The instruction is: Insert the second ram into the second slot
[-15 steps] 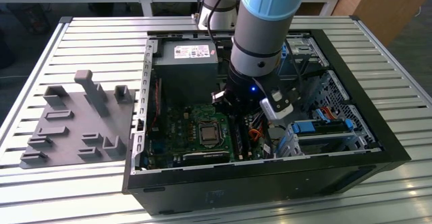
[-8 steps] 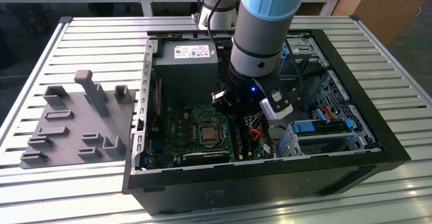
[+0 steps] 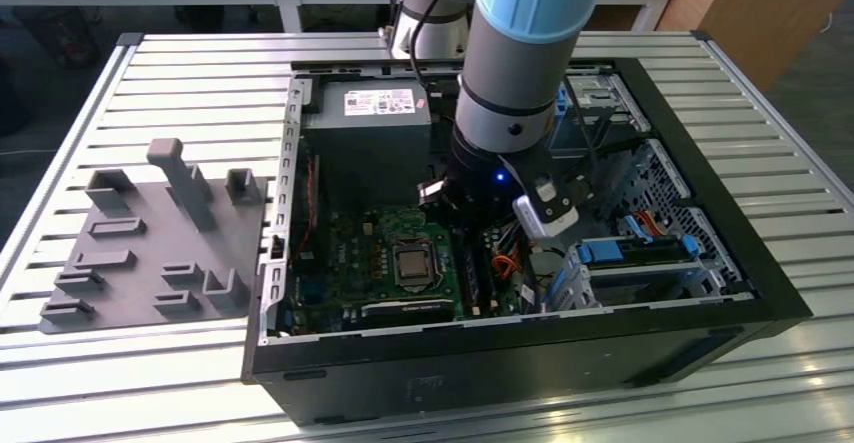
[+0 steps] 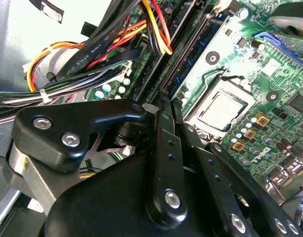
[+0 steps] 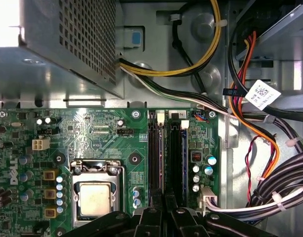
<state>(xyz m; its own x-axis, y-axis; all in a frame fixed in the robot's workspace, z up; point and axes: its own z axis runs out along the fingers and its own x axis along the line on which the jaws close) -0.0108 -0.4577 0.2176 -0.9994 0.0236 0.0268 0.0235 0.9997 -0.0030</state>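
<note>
In the exterior view my gripper (image 3: pixel 470 225) reaches down into the open computer case (image 3: pixel 694 338), right over the memory slots (image 3: pixel 470 275). The first wrist view shows the second ram (image 5: pixel 164 158) as a thin blue stick on edge. It runs from near the fingertips along the slot beside the processor socket. My gripper (image 5: pixel 164 200) has its fingers drawn together at its near end, holding nothing. Another blue stick (image 5: pixel 185 158) stands in the neighbouring slot. In the second wrist view the gripper (image 4: pixel 165 106) tapers to a point at the end of the slots (image 4: pixel 178 59).
The processor socket (image 5: pixel 94 197) lies beside the slots. A grey power supply (image 3: pixel 367 128) sits in the case's far left corner. Cable bundles (image 5: pixel 260 123) crowd the side away from the socket. Light-blue drive clips (image 3: pixel 607 253) sit at the exterior view's right, a grey fixture plate (image 3: pixel 147 253) at its left.
</note>
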